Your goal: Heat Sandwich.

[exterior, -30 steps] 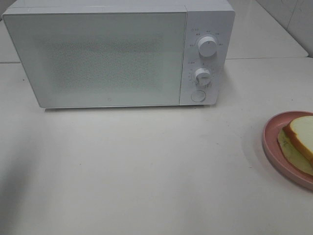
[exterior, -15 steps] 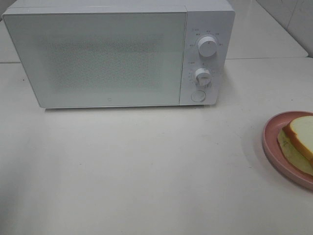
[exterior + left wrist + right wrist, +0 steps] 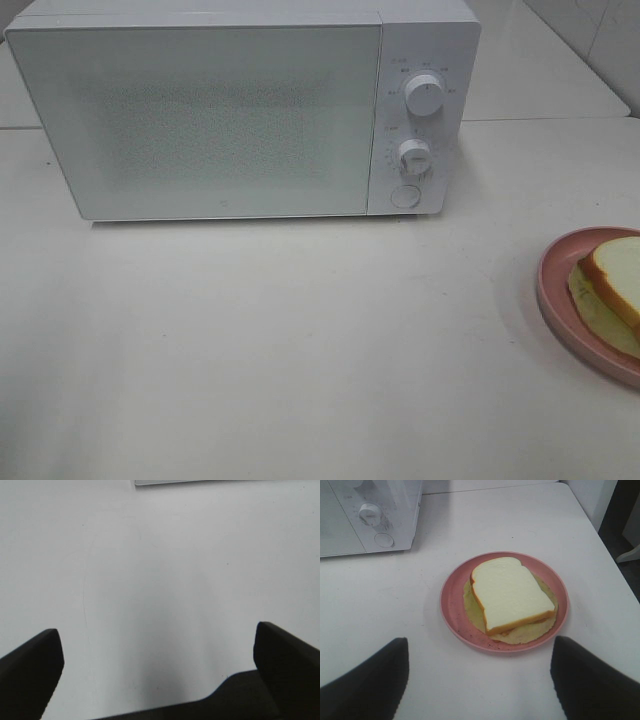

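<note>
Microwave door shut; sandwich on pink plate. Right gripper and left gripper jaws held apart, empty. Risk: plate nudged off table edge if approached carelessly.

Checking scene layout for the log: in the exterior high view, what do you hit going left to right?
Microwave door → upper dial and lower dial, stacked on the control panel above the round button → bare table → pink plate → sandwich.
</note>
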{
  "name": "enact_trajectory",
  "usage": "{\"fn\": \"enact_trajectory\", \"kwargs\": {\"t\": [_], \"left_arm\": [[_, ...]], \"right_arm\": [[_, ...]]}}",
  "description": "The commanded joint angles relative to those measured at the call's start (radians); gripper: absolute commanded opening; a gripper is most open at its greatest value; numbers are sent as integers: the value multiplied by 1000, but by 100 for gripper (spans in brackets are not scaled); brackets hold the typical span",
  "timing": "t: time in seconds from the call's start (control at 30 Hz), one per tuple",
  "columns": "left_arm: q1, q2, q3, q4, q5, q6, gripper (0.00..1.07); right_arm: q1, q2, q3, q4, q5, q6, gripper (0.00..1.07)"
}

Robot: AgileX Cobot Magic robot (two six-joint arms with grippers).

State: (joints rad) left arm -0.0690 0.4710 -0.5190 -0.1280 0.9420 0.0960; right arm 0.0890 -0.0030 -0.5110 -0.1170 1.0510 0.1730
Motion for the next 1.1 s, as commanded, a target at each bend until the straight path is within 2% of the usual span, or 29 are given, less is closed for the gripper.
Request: {"fn": "enact_trajectory", "kwargs": {"t": [0.03,0.73,0.87,1.0,1.1], "left_arm": [[-1,-7,4,-5,68,4,97],[-1,-26,23,-8,96,0,97],[11,-113,23,-10,95,0,97],[110,-274,23,-11,94,0,97],[136,-362,23,-11,94,0,97]], "right_arm": [[-9,-29,2,0,-9,-4,75],[-9,-29,2,0,-9,-4,75],[-9,-29,2,0,-9,-4,75],[-9,-29,2,0,-9,-4,75],[-9,-29,2,0,-9,-4,75]]}}
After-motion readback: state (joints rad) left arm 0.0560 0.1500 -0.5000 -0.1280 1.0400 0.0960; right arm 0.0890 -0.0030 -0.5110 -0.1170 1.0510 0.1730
